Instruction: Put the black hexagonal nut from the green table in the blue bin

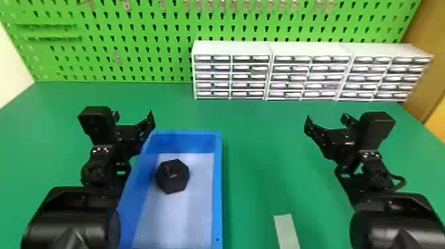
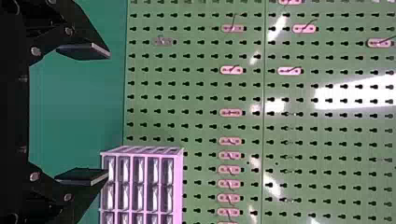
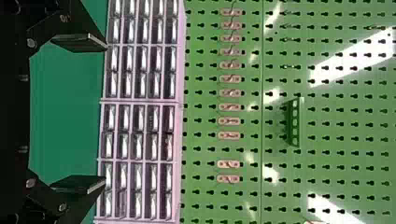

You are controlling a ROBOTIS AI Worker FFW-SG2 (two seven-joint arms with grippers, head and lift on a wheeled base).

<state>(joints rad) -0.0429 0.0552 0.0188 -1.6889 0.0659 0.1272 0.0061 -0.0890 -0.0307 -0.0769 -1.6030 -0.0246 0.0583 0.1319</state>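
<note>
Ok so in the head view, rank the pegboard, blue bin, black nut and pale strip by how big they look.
1. Green pegboard
2. Blue bin
3. Black nut and pale strip: too close to rank, and the strip runs off the bottom edge.

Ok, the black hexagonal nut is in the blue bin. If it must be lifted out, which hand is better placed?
Left, I judge: the open left hand is by the left side of the bin, nearer the nut; the right hand, also open, is well off to the bin's right.
</note>
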